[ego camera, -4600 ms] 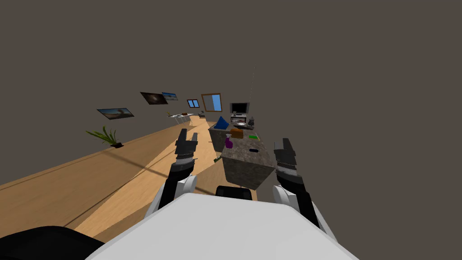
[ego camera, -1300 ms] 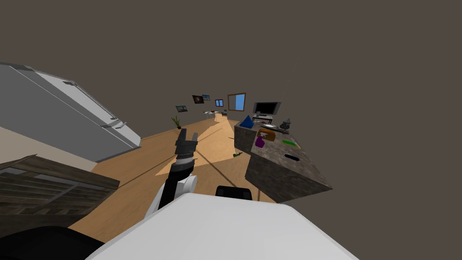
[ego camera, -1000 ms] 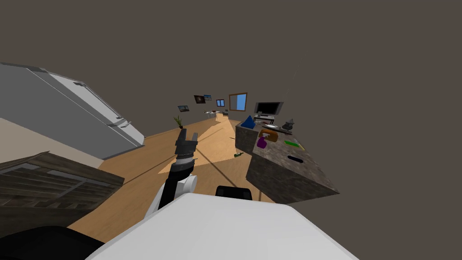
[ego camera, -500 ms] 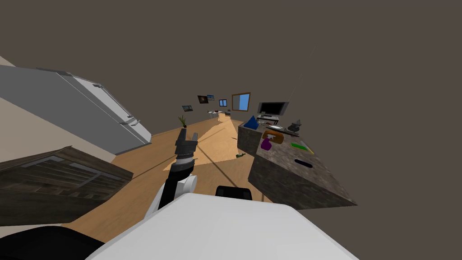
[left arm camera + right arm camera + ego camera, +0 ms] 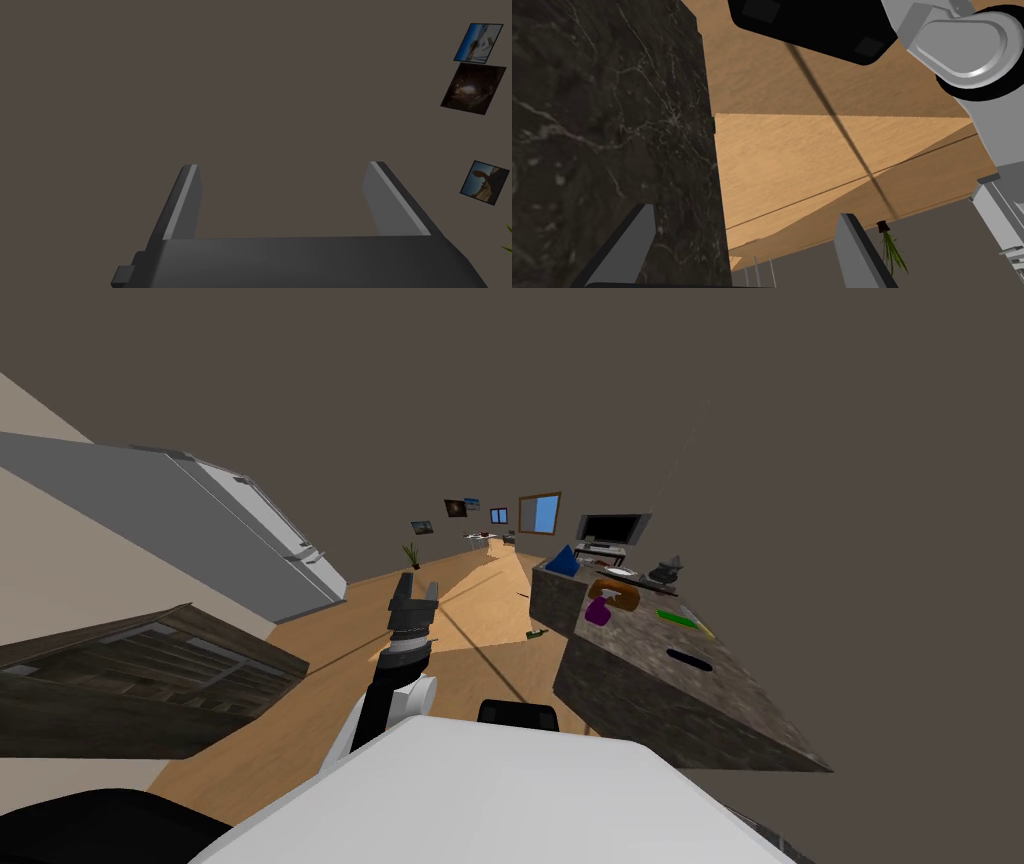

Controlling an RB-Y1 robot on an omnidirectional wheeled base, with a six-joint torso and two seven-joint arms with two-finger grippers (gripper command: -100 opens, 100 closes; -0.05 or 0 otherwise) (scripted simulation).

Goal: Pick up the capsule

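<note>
capsule [image 5: 690, 660]: small dark pill shape lying flat on the stone worktop [image 5: 740, 710], well right of the left claw [image 5: 418, 582] | handling: likely light, stiff, smooth, may roll; pinch across its short middle | left claw spread, empty | right claw [image 5: 746, 216] spread, empty, beside the worktop's dark flank | writing: none legible

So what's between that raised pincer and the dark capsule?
Between the left pincer and the capsule, the head view shows wooden floor, a small green bottle lying on it, then the counter's side.
</note>
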